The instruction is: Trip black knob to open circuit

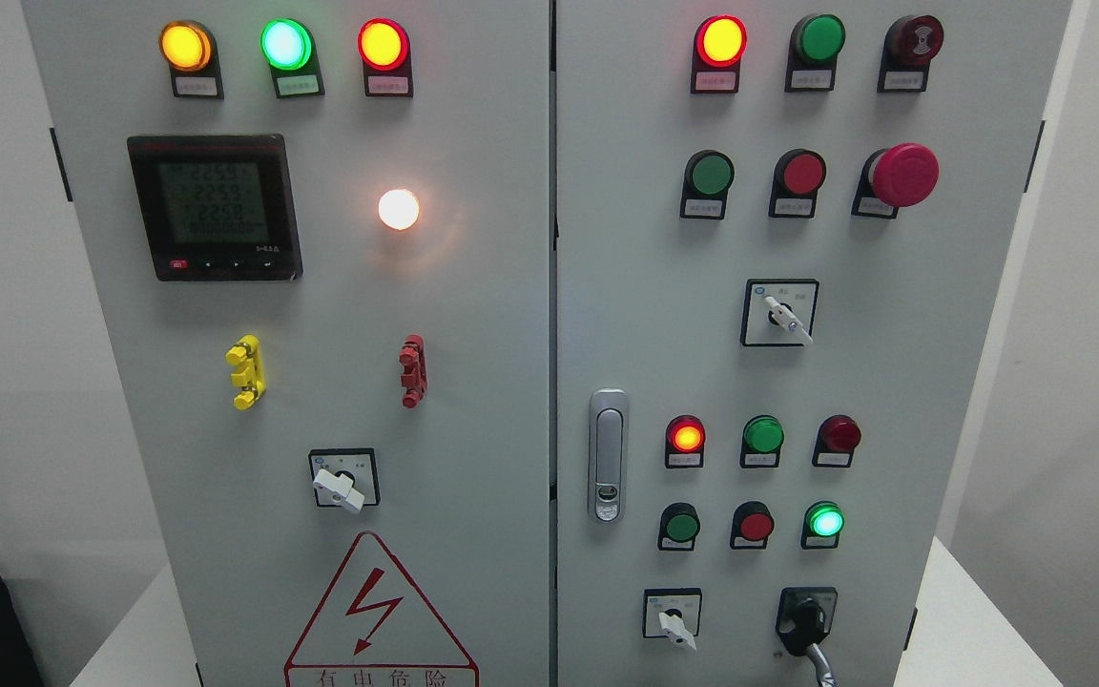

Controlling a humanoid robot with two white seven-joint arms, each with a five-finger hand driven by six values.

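A big grey cabinet (473, 315) with two doors fills the view. It stands on a white counter (979, 630).

The black knob (806, 615) sits at the bottom right corner of the right door, close to the bottom edge. Its handle points down and a little to the right, with a grey tip. Just to its left is a small white switch (673, 620). Above them are rows of round lights and buttons. One small green light (826, 521) glows just above the black knob, and a red light (686, 436) glows higher up to the left. A big red push button (904, 175) sticks out near the top right. A silver door handle (608, 455) is on the left edge of the right door.

The left door has a dark screen (215, 206), a yellow clip (246, 371), a red clip (412, 370) and a red lightning sign (378, 620) at the bottom.

No robot hand shows, so nobody can tell what the fingers are doing.
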